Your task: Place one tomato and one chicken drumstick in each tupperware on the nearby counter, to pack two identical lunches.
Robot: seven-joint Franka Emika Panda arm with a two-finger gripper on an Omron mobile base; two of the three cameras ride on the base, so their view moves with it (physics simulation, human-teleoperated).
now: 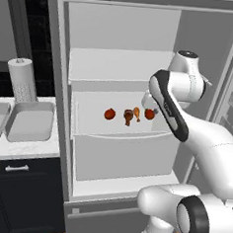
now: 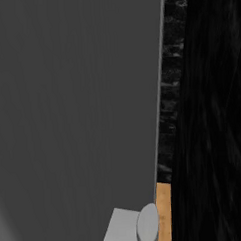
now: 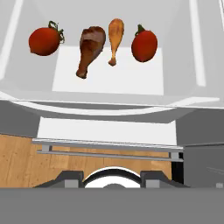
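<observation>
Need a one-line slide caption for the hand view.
Two tomatoes flank two drumsticks on a fridge shelf.

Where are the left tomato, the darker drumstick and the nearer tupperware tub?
Left tomato (image 3: 43,40), hand view: middle of its red skin.
Darker drumstick (image 3: 90,46), hand view: its meaty upper end.
Nearer tupperware tub (image 1: 31,121), left base view: its bare floor.

On the pale fridge shelf (image 3: 109,83) before me lie, in a row, a tomato (image 3: 43,40), a dark drumstick (image 3: 89,50), a lighter drumstick (image 3: 115,37) and a second tomato (image 3: 144,45). None touch. To my left, the counter (image 1: 22,148) bears two tupperware tubs (image 1: 31,121) and a paper-towel roll (image 1: 22,79).
</observation>
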